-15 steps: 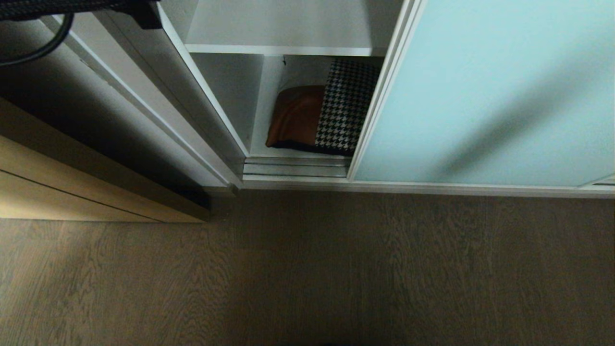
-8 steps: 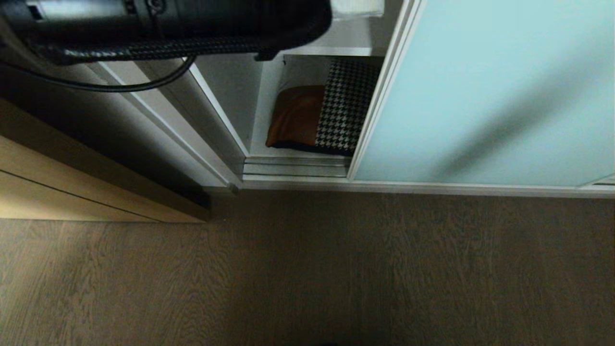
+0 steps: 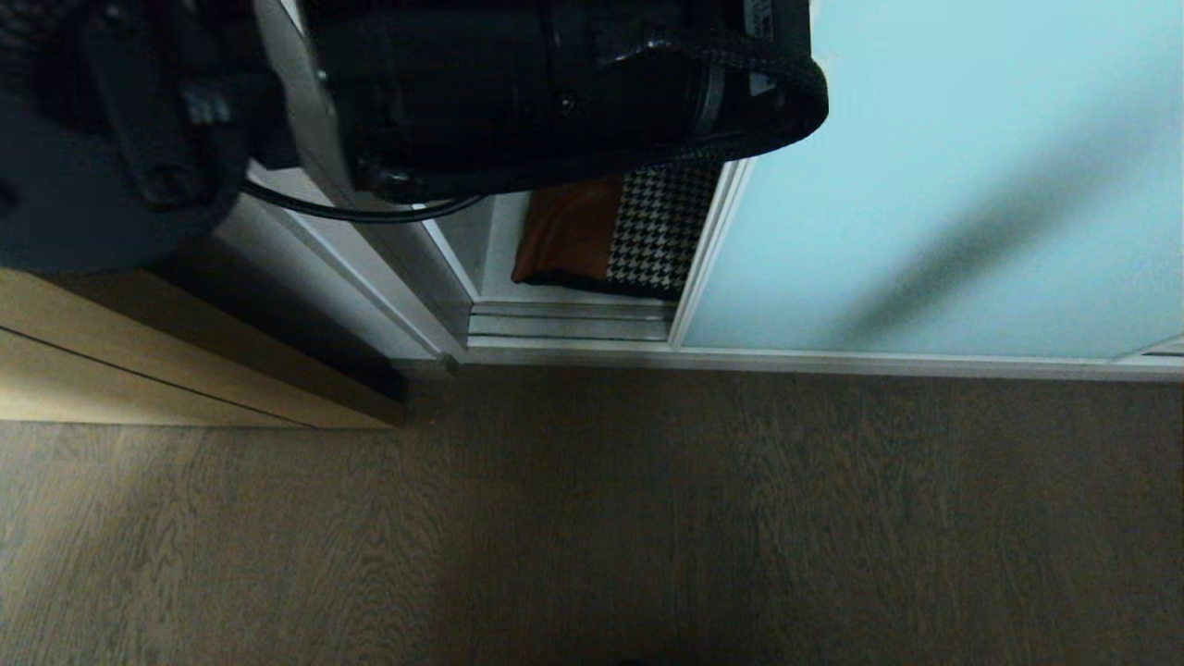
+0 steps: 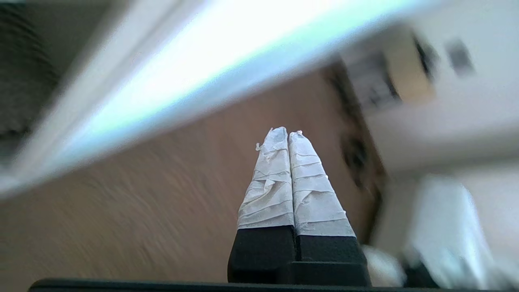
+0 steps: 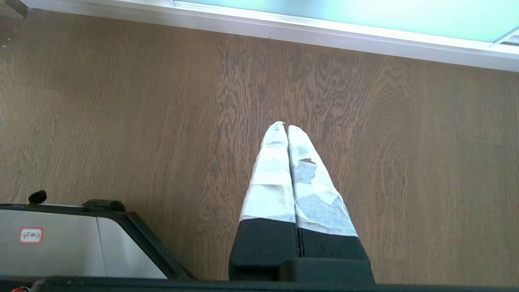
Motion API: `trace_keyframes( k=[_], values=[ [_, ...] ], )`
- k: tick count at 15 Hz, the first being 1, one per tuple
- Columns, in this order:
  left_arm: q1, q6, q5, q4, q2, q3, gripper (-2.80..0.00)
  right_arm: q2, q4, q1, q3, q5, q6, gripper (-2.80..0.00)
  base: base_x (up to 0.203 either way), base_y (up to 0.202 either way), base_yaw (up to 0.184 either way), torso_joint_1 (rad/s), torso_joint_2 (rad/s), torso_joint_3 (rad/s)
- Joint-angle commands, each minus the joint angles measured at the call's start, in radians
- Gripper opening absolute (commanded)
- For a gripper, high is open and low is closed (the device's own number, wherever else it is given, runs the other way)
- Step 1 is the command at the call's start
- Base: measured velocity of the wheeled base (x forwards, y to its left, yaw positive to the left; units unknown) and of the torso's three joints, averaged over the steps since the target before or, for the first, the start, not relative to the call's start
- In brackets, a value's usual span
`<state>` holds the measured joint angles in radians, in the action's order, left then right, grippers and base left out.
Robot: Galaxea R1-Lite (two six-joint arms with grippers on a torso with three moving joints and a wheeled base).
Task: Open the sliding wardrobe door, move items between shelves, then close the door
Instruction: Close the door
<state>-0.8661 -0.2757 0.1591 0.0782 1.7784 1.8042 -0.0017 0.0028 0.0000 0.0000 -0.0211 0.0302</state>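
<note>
The cushion (image 3: 615, 236) is seen lying flat on the lowest white shelf (image 3: 555, 290) of the wardrobe, just behind the floor track, its tan leather-like half toward the wardrobe's side wall and its houndstooth half against the edge of the sliding wardrobe door (image 3: 943, 185). It is judged to be light, soft and easily squashed, so a pinch across its thickness at the near black edge would probably hold best; the smooth tan face may prove slippery, while the woven half should offer more grip. The frosted aqua door is only partly drawn aside, so the opening is narrow, and a wider gap would likely be needed before the cushion can be drawn out. The upper part of the opening is covered in the head view by the left arm (image 3: 555, 92), which is stretched across in front of the wardrobe. The left gripper (image 4: 288, 140) is shown clenched on nothing, its taped fingertips pressed together over the wooden floor (image 3: 592, 518). The right gripper (image 5: 286, 129) is likewise pressed shut and empty, hanging parked above the floor beside the robot's base (image 5: 81, 243).
</note>
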Motion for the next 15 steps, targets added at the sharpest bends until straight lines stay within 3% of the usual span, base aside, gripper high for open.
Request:
trace_keyframes(
  k=[1, 2, 9, 12, 15],
  values=[
    [-0.002, -0.003, -0.097, 0.046, 0.089, 0.058, -2.8, 0.002, 0.0, 0.0, 0.0, 0.0, 0.0, -2.8, 0.0, 0.0, 0.0, 0.0, 0.0, 0.0],
    [-0.002, -0.005, -0.128, 0.058, 0.099, 0.073, -2.8, 0.002, 0.0, 0.0, 0.0, 0.0, 0.0, -2.8, 0.0, 0.0, 0.0, 0.0, 0.0, 0.0],
    [-0.025, -0.021, -0.12, 0.078, 0.161, 0.113, -2.8, 0.002, 0.0, 0.0, 0.0, 0.0, 0.0, -2.8, 0.0, 0.0, 0.0, 0.0, 0.0, 0.0],
    [-0.024, -0.014, -0.141, 0.154, 0.223, 0.128, -2.8, 0.002, 0.0, 0.0, 0.0, 0.0, 0.0, -2.8, 0.0, 0.0, 0.0, 0.0, 0.0, 0.0],
    [-0.022, -0.01, -0.205, 0.205, 0.253, 0.127, -2.8, 0.002, 0.0, 0.0, 0.0, 0.0, 0.0, -2.8, 0.0, 0.0, 0.0, 0.0, 0.0, 0.0]
  ],
)
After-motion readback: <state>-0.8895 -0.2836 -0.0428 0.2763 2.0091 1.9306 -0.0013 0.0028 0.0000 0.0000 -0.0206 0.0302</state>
